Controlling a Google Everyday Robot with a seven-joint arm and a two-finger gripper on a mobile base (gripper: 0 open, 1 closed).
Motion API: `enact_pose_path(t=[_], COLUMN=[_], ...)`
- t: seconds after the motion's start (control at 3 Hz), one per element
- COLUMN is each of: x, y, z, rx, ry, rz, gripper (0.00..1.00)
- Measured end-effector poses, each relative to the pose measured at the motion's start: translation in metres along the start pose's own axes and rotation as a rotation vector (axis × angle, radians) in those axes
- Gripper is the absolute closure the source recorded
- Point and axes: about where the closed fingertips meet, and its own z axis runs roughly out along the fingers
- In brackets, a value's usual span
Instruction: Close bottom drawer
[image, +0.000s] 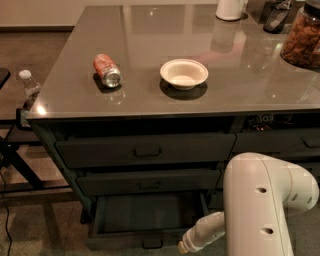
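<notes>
The bottom drawer (145, 215) of the wide stack stands pulled out, its flat dark interior showing and its small pull (152, 244) on the front near the lower edge of the view. My white arm (265, 205) fills the lower right, and its forearm (200, 235) reaches down to the drawer's front right corner. The gripper is just inside the lower edge of the view, at the end of the forearm.
The two drawers above it, top (145, 149) and middle (149, 181), are shut. On the grey tabletop (150, 30) lie a tipped red can (107, 70) and a white bowl (184, 74); a jar (302, 33) stands far right. A water bottle (29, 86) stands at left.
</notes>
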Motion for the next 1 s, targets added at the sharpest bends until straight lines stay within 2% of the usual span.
enact_pose_path(t=[0.33, 1.0], x=[-0.010, -0.045], y=[-0.006, -0.036], z=[0.004, 0.009], rx=[0.006, 0.067], ry=[-0.026, -0.102], rz=[0.040, 0.105], gripper=[1.00, 1.00])
